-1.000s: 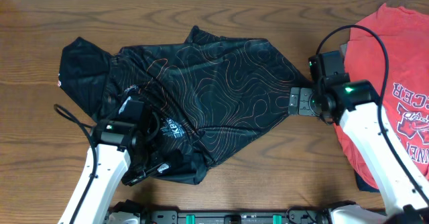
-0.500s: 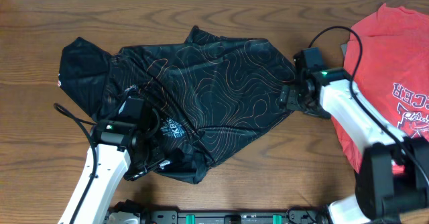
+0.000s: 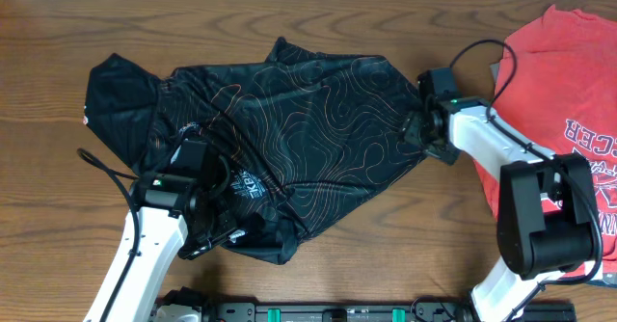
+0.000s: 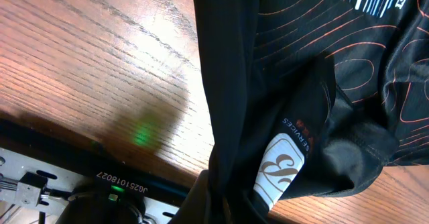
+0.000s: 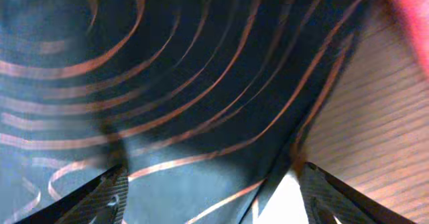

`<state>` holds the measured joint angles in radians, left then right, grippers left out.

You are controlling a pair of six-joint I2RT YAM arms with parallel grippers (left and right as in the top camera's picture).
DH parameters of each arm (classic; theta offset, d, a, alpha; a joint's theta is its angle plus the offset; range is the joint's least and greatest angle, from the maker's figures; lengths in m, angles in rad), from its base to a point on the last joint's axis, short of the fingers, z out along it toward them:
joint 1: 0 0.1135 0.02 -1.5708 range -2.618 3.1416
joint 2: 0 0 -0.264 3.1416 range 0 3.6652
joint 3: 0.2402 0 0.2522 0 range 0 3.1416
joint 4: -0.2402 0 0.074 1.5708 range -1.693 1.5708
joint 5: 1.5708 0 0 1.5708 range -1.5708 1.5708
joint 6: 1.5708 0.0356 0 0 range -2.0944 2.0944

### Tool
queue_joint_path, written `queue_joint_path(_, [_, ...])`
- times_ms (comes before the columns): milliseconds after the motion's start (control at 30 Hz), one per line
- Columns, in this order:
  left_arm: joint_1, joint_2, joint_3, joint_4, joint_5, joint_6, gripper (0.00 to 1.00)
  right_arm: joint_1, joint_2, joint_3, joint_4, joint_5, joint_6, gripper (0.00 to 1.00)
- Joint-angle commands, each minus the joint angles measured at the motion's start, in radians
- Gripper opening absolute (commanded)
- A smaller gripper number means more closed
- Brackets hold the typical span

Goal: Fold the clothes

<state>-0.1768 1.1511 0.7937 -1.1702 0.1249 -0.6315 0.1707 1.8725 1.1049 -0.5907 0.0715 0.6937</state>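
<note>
The black jersey (image 3: 289, 139) with orange contour lines lies crumpled across the middle of the wooden table. My left gripper (image 3: 207, 233) is shut on its front hem; in the left wrist view the black cloth (image 4: 295, 83) with a white label bunches into the jaws (image 4: 228, 207). My right gripper (image 3: 416, 134) is at the jersey's right corner. In the right wrist view its fingers (image 5: 214, 200) are spread open with the jersey cloth (image 5: 167, 83) lying between them.
A red T-shirt with white lettering (image 3: 559, 120) lies at the right edge, just beyond my right arm. A black rail (image 3: 337, 312) runs along the table's front edge. Bare wood (image 3: 386, 245) shows in front of the jersey.
My right arm has swung left and its gripper has come onto the jersey's right corner. My left gripper has stayed on the front hem.
</note>
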Motion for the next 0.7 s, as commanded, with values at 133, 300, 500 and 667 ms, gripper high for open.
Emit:
queue_joint_path(133, [0.006,-0.001,0.006,-0.002,-0.006,-0.008,0.06,-0.083,0.031,-0.001,0.052,0.029,0.05,0.75])
queue_joint_path(300, [0.006,-0.001,0.007,0.003,-0.006,-0.008,0.06,-0.107,0.032,-0.001,0.077,0.03,0.05,0.68])
queue_joint_path(500, [0.006,-0.001,0.006,0.005,-0.006,-0.008,0.06,-0.11,0.039,-0.001,0.105,0.045,0.05,0.56])
queue_joint_path(667, [0.006,-0.001,0.006,0.005,-0.006,-0.008,0.06,-0.109,0.068,-0.001,0.12,0.045,0.05,0.42])
